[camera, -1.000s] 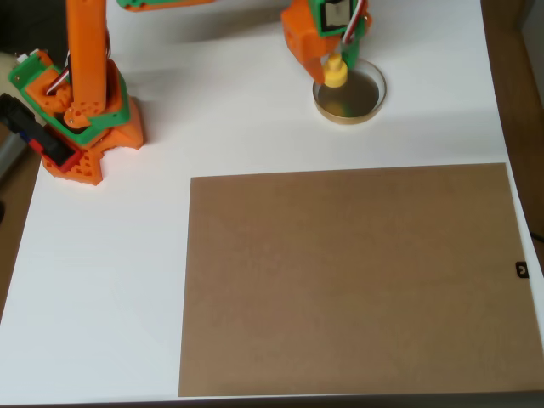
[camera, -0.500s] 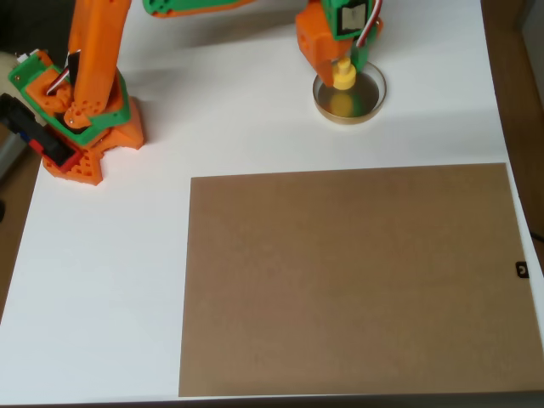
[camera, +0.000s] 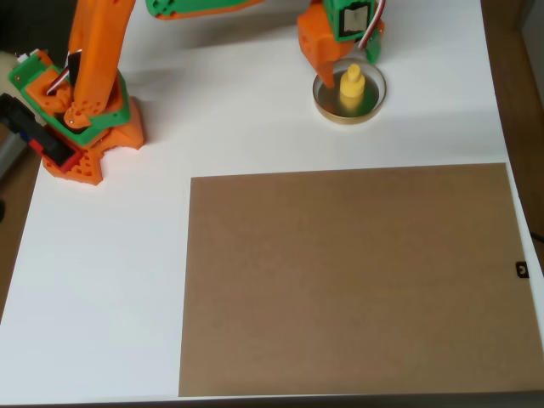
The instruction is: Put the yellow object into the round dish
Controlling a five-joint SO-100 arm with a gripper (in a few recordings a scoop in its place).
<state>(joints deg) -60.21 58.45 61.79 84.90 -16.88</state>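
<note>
Yellow object (camera: pixel 352 86) upright in round dish (camera: pixel 374 103) — gripper (camera: pixel 350 65) released, jaws apart.

White table (camera: pixel 255 127), brown board (camera: pixel 348 280) on top

One overhead camera looks straight down on the white bench (camera: pixel 255 144) from well above (nearly the whole top fits), with the arm's base (camera: pixel 81 127) at upper left and a brown board (camera: pixel 353 280) filling the lower right.
</note>
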